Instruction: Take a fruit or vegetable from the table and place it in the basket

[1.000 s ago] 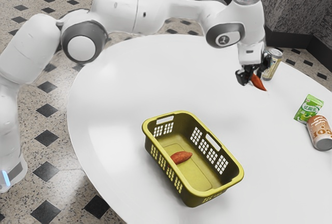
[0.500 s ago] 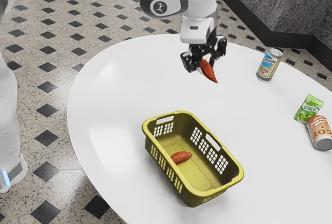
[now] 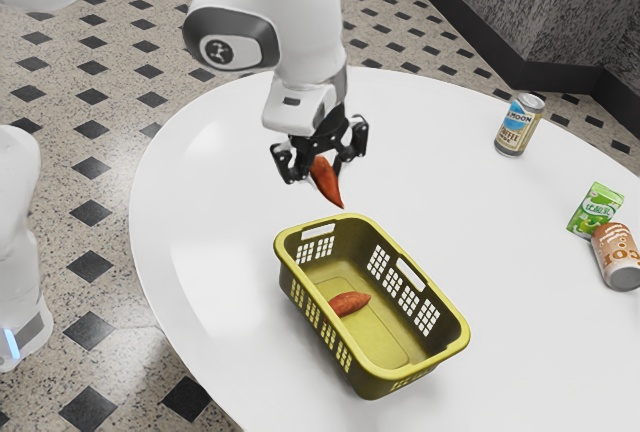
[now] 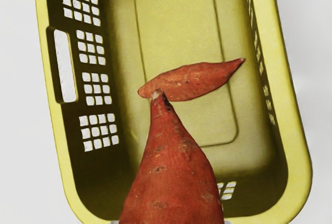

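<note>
Sweet potato [image 3: 326,183]: clamped between both fingers of the gripper [image 3: 322,161], raised, tip slanting down near the far rim of the basket [image 3: 455,326]. Arm [image 3: 297,27] enters from the exterior view's upper left, hand pointing downward, slightly tilted. Second sweet potato [image 3: 350,303] lies inside the basket.

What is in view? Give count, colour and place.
table: 1, white, centre of exterior view
basket: 1, yellow-green, on table
sweet potato: 1, orange-red, in basket
held sweet potato: 1, orange-red, in gripper
blue can: 1, blue-tan, on table
packet: 1, green, on table
brown can: 1, orange-brown, beside packet
floor: 1, beige-black, around table
wall: 1, grey, beyond table
arm: 1, white, over table
gripper: 1, black, at arm's end
</note>
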{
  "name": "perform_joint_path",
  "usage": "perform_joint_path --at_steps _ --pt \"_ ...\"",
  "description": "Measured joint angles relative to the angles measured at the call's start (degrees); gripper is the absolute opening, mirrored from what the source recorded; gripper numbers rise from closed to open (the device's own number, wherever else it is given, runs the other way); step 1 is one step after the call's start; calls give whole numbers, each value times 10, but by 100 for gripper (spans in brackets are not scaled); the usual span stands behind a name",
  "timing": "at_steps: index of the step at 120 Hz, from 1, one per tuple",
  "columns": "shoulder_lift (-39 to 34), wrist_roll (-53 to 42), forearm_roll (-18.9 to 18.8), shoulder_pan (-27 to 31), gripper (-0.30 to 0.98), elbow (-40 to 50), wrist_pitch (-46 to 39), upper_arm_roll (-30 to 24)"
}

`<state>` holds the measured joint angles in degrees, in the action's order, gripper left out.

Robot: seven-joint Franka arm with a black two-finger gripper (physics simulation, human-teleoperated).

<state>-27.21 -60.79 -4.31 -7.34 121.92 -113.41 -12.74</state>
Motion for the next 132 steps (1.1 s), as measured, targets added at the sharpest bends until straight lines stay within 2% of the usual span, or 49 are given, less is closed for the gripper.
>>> perform_joint_path --at_steps 43,65,110,122,132 --pt "8 30 -1 -36 16 4 -1 -23" --pt "105 41 -3 -38 16 -61 0 -36" --pt "135 54 -8 -37 16 -76 0 -50" --pt "142 55 -25 -34 41 -81 0 -57" --pt "151 56 -33 -33 53 -87 1 -59"
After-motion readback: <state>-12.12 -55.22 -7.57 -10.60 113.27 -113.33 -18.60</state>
